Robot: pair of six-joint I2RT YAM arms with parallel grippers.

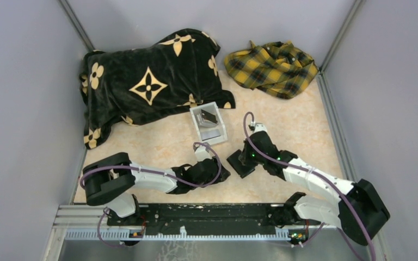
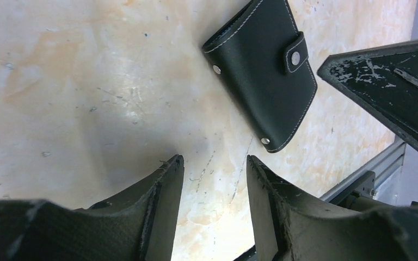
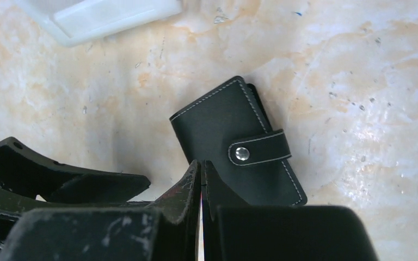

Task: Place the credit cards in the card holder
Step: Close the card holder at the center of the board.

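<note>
The card holder (image 1: pixel 239 163) is a black wallet, folded shut with its strap snapped, lying flat on the table between the two arms (image 2: pixel 261 70) (image 3: pixel 231 128). My right gripper (image 3: pixel 201 163) is shut with nothing between its fingers, its tips right over the wallet's near edge (image 1: pixel 249 157). My left gripper (image 2: pixel 214 163) stands open and empty just left of the wallet (image 1: pixel 221 173), apart from it. Two credit cards, one dark (image 1: pixel 208 116) and one pale grey (image 1: pixel 212 132), lie in a white open box (image 1: pixel 197 123) farther back.
A black blanket with tan flower patterns (image 1: pixel 147 81) lies at the back left and a yellow plaid cloth (image 1: pixel 272 68) at the back right. A corner of the white box (image 3: pixel 98 16) shows in the right wrist view. Grey walls enclose the table.
</note>
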